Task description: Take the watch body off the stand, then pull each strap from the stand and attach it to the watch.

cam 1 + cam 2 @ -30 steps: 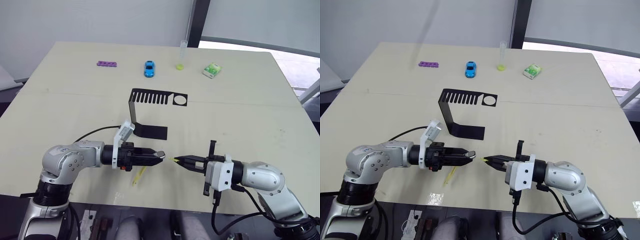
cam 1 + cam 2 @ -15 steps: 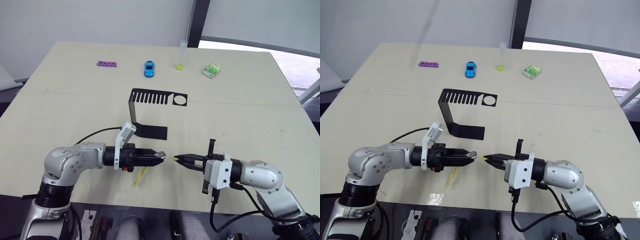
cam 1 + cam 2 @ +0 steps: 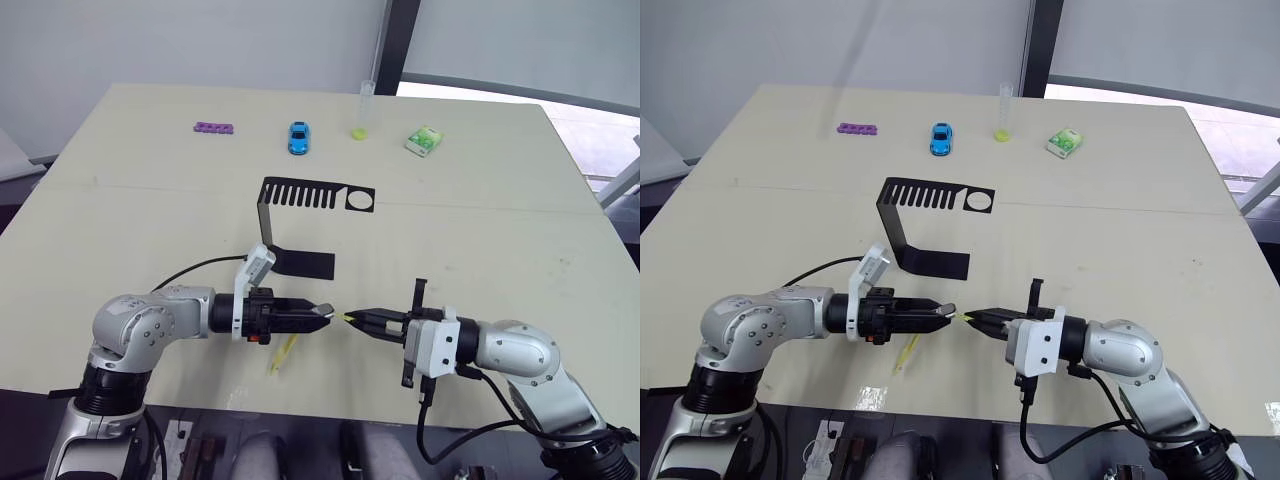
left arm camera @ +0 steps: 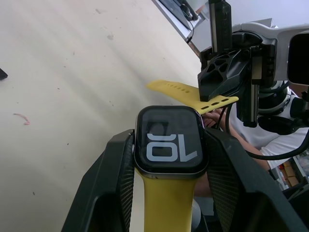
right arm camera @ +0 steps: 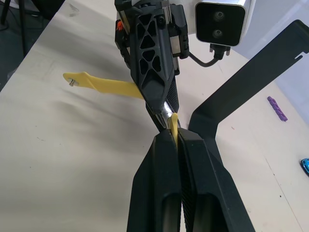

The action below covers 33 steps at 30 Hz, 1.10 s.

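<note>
The watch body [image 4: 170, 140], black screen with white digits, is clamped between the fingers of my left gripper [image 3: 318, 311]. One yellow strap [image 3: 281, 352] is attached to it and hangs down toward the table. My right gripper [image 3: 362, 320] is shut on the other yellow strap [image 4: 193, 94], whose free end [image 3: 347, 318] nearly touches the watch body's edge. The two grippers point at each other near the table's front edge. The black stand [image 3: 300, 263] sits behind them with nothing on it.
Along the far side of the table lie a purple block [image 3: 213, 128], a blue toy car [image 3: 298, 137], a clear tube with a yellow bottom [image 3: 363, 108] and a green-white packet [image 3: 424, 140]. The table's front edge runs just below both arms.
The grippers have closed in on each other: the left moved a little right, the right a little left. The gap between the strap tip and the watch body has shrunk.
</note>
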Each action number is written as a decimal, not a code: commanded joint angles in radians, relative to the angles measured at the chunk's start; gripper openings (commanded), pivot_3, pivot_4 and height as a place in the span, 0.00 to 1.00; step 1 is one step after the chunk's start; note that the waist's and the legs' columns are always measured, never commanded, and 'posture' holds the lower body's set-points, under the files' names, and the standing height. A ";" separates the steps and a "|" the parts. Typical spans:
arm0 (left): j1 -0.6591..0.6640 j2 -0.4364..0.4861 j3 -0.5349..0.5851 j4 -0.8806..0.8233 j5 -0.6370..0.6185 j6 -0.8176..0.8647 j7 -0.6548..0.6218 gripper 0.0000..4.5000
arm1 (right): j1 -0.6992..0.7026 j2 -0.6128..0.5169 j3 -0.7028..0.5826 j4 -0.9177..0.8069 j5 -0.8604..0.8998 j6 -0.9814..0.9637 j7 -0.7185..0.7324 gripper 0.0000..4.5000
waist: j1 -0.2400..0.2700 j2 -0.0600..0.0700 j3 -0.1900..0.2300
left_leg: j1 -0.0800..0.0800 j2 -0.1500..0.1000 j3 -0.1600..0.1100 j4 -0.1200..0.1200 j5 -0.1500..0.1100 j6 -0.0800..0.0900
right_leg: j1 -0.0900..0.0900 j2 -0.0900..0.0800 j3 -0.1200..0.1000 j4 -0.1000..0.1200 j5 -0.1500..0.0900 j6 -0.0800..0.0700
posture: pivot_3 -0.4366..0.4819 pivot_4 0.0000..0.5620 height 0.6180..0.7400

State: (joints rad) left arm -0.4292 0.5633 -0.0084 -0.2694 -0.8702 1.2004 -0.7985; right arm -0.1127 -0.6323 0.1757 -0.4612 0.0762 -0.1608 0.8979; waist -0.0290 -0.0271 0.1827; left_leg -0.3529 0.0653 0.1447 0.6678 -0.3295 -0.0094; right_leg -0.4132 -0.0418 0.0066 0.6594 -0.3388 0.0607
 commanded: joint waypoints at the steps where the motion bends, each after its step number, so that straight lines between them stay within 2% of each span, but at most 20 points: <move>1: -0.013 -0.007 -0.003 -0.027 -0.017 0.003 0.007 0.36 | -0.016 0.005 -0.002 -0.011 0.007 -0.028 -0.010 0.00 | 0.000 0.000 0.000 | 0.000 0.000 0.000 0.000 0.000 0.000 | 0.000 0.000 0.000 0.000 0.000 0.000 | 0.48 0.27 1.00; 33: -0.038 -0.075 -0.002 -0.052 -0.054 0.074 0.036 0.36 | -0.069 0.030 0.040 0.045 -0.023 -0.060 -0.002 0.00 | -0.001 0.000 0.000 | 0.000 0.000 0.000 0.000 0.000 0.000 | 0.000 0.000 0.000 0.000 0.000 0.000 | 0.48 0.27 1.00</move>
State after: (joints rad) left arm -0.4460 0.5130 0.0182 -0.2690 -0.8726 1.2695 -0.7436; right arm -0.1623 -0.6181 0.1913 -0.3931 0.0471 -0.1958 0.8981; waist -0.0297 -0.0271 0.1827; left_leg -0.3529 0.0653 0.1448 0.6682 -0.3295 -0.0095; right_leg -0.4132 -0.0417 0.0065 0.6598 -0.3388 0.0607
